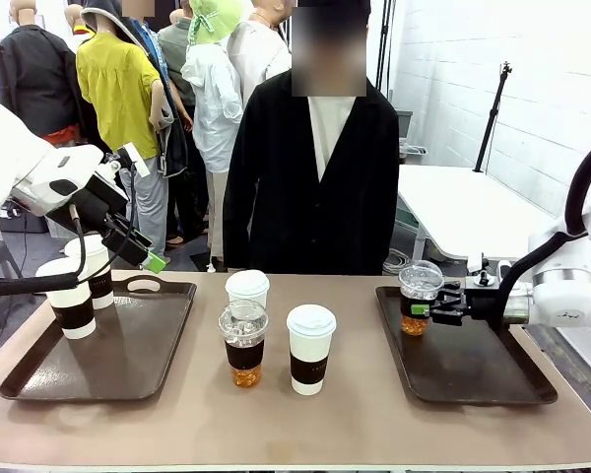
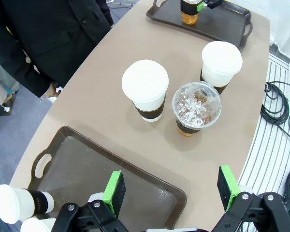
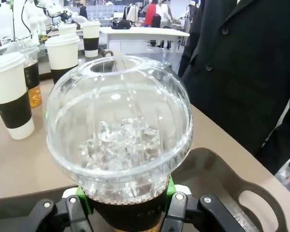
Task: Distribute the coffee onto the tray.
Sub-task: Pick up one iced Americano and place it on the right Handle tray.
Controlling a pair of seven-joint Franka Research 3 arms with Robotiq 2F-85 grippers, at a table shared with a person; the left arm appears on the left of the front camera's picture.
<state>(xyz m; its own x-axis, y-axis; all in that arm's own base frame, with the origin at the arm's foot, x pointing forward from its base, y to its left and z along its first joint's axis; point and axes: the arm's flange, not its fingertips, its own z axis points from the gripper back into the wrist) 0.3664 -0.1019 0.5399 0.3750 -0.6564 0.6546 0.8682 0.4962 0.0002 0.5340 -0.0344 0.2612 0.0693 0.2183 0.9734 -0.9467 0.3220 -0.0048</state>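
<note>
Brown worktop (image 1: 295, 424) runs between the robot and a person in a black jacket (image 1: 310, 177) standing at the far side, with a dark tray at each end. On the left tray (image 1: 138, 345), two white lidded cups (image 1: 71, 301) stand close together at its outer far corner, tucked aside so that most of the tray is bare for more. Above that tray hangs the left pincer (image 2: 171, 188), its green pads wide apart with nothing between them. It looks toward the middle of the worktop, which suggests it is free to fetch another cup. There, between the trays, stand three drinks not yet distributed: a white cup at the back (image 1: 247, 288), an iced clear cup (image 1: 243, 345) just in front of it, and a second white cup (image 1: 310, 350) beside that to the right. At the far left corner of the right tray (image 1: 473, 370), the right pincer (image 1: 435, 307) is clamped sideways around the dark band of a dome-lidded clear cup (image 1: 420, 296). It holds the cup upright, likely so the drink does not spill; whether the base rests on the tray cannot be told.
</note>
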